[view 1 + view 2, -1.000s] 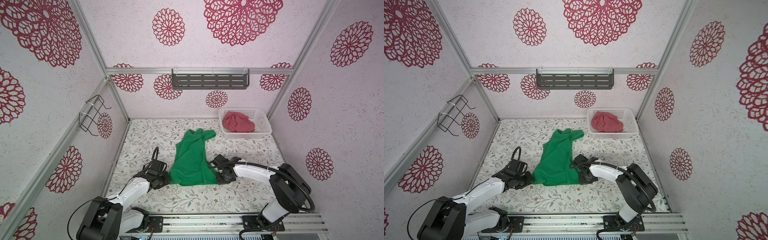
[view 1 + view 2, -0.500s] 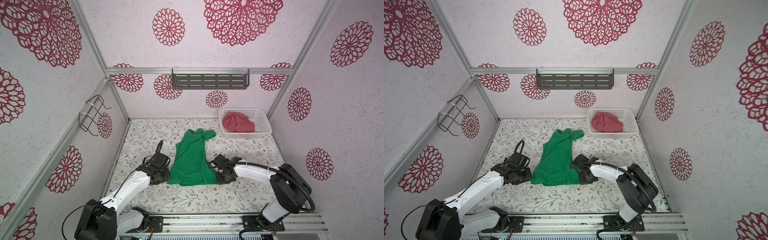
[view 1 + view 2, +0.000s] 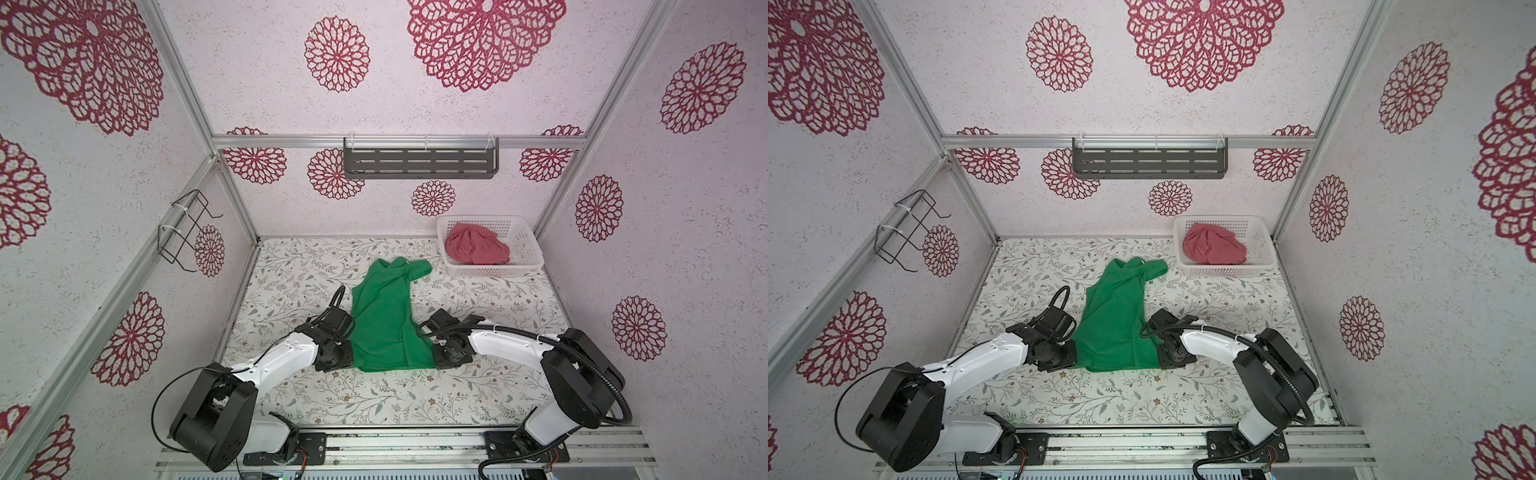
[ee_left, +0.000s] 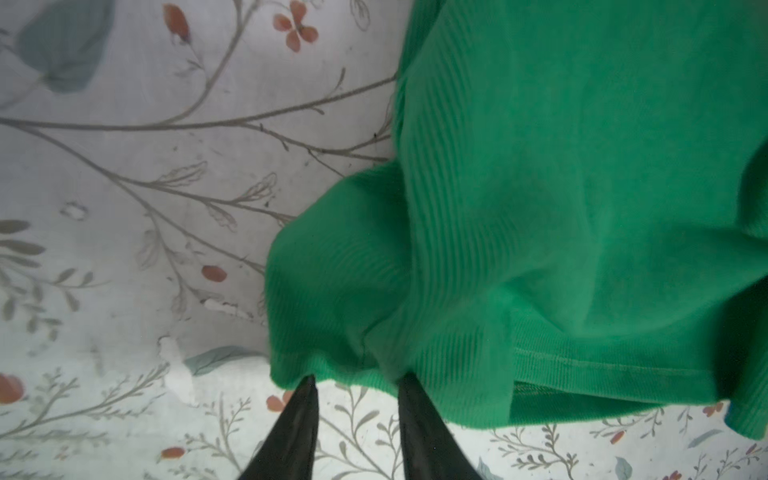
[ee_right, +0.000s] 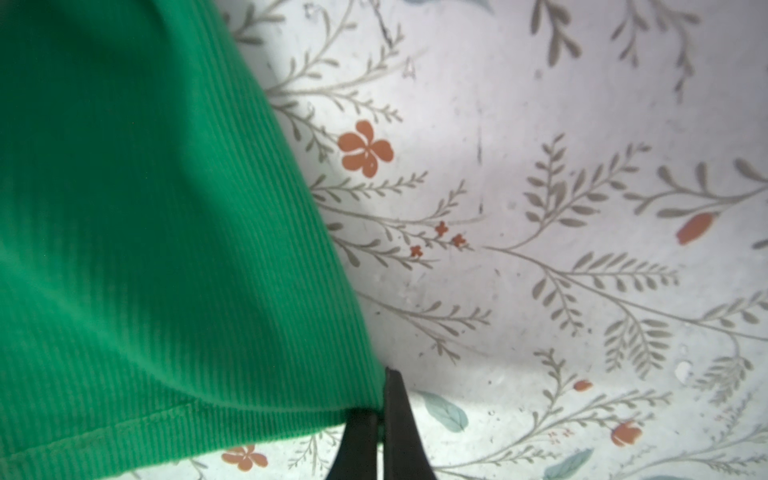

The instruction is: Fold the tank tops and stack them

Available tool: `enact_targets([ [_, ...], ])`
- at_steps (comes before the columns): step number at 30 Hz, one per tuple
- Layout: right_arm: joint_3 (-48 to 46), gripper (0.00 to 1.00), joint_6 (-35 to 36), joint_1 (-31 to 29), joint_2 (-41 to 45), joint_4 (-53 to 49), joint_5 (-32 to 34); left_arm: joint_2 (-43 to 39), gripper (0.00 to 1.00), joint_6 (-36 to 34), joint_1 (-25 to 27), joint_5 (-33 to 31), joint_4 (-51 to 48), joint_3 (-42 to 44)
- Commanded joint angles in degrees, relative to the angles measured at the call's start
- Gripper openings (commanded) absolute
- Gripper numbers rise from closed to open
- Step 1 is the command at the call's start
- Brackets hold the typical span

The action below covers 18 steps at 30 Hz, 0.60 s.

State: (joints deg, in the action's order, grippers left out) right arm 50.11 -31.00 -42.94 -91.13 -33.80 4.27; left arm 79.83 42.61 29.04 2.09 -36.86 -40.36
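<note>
While the green tank top is lying on the table and the red tank top is sitting bunched in the basket, the right hand is pinching one hem corner of the green cloth, likely soft and floppy, and the open left hand is resting at the other corner.

Bright, even light fills both top views; walls bow toward the edges. Wrist views are fairly sharp, the green top's ribbing visible.

Green tank top ribbed matt cloth; basket perforated white plastic.
</note>
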Motion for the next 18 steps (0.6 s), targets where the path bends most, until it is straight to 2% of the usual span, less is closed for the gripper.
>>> enact_targets([
  [1, -2.6, 0.00, 0.3, 0.8, -0.2, 0.0, 1.7, 1.3, 0.34, -0.7, 0.2, 0.2, 1.9, -0.9],
  [8, -2.7, 0.00, 0.4, 0.8, -0.3, 0.2, 1.8, 2.8, 0.26, -0.6, 0.3, 0.1, 2.1, -0.5],
  [12, -2.5, 0.00, 0.6, 0.8, 0.0, -0.1, 2.0, 3.5, 0.15, -0.7, 0.3, 0.5, 2.8, -0.4],
  [15, -1.7, 0.00, 0.8, 0.8, 0.9, -0.9, 2.1, 3.0, 0.02, -0.9, 0.3, 0.4, 2.0, -1.3],
  [18, 1.4, 0.00, 2.1, 1.0, 2.5, -3.3, 3.2, 0.8, 0.00, -2.0, 0.2, -0.9, -0.7, -3.8],
])
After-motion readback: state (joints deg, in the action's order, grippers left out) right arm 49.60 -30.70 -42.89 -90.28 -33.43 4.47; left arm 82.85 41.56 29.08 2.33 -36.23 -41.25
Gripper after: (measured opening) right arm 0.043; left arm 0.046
